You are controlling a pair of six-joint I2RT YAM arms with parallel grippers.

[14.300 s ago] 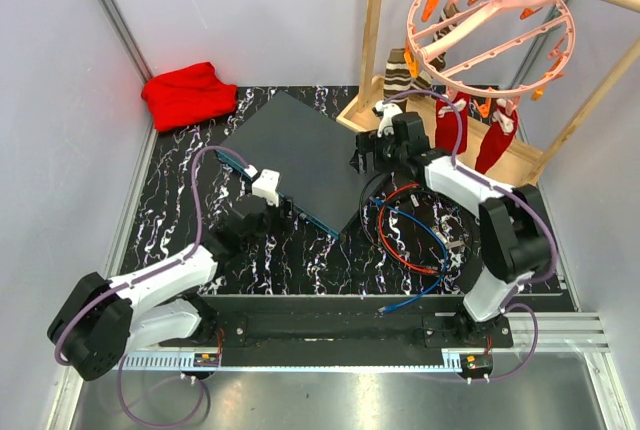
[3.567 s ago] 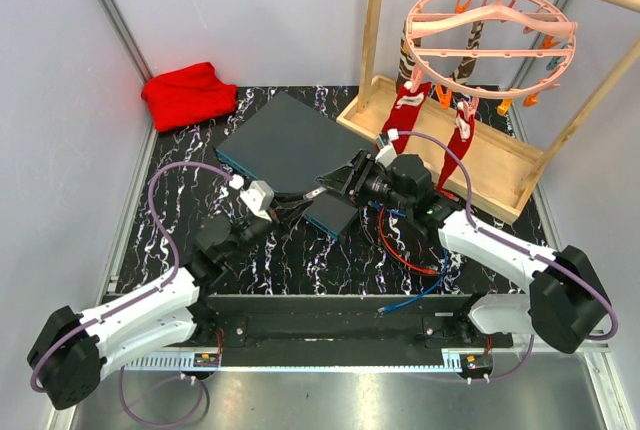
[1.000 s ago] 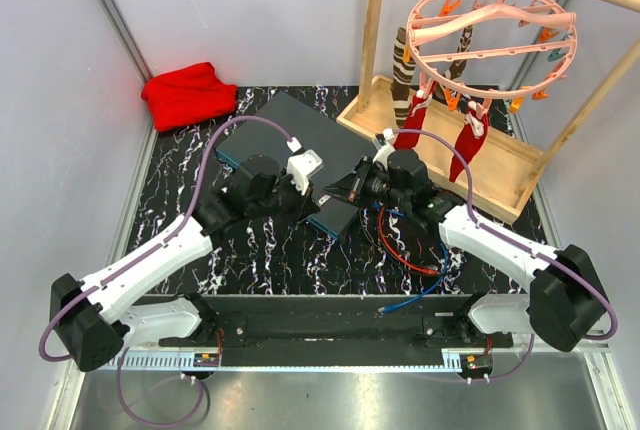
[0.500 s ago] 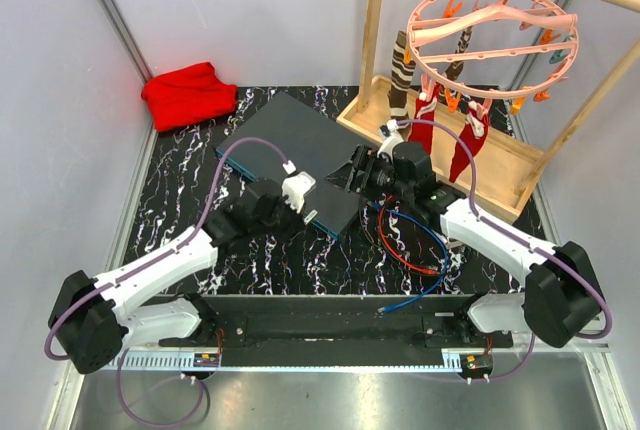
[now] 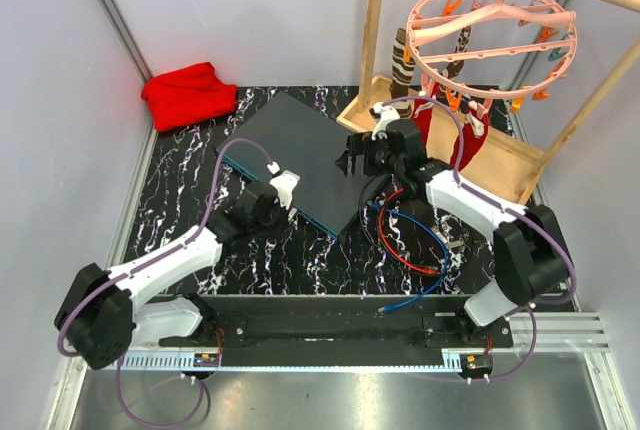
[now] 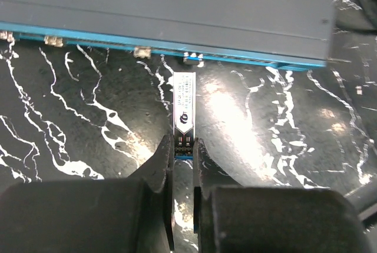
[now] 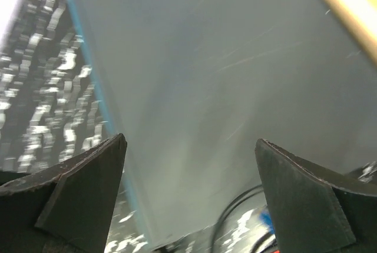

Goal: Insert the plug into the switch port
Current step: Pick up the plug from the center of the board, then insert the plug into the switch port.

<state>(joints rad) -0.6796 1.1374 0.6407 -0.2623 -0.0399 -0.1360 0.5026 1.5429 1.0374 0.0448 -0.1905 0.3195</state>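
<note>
The switch point(image 5: 290, 145) lies flat and turned at an angle on the marbled table, its teal front edge point(image 5: 280, 195) facing my left arm. My left gripper point(image 5: 292, 198) is shut on the rear end of a slim silver plug point(image 6: 184, 106). The plug points at the teal edge point(image 6: 235, 60); its tip sits just short of a small socket point(image 6: 192, 59). My right gripper point(image 5: 352, 162) hangs open over the switch's right side with nothing between its fingers. In the blurred right wrist view the switch's grey top point(image 7: 206, 76) fills the space beneath the open right gripper point(image 7: 189, 141).
Red, blue and black cables point(image 5: 410, 235) are coiled on the table right of the switch. A wooden rack point(image 5: 500, 165) stands at the back right, with a pink round hanger point(image 5: 495, 25) of socks above it. A red cloth point(image 5: 188, 93) lies at the back left.
My right gripper has stayed open and risen a little over the switch's right side. My left arm has dropped back and lined the plug up with the teal edge.
</note>
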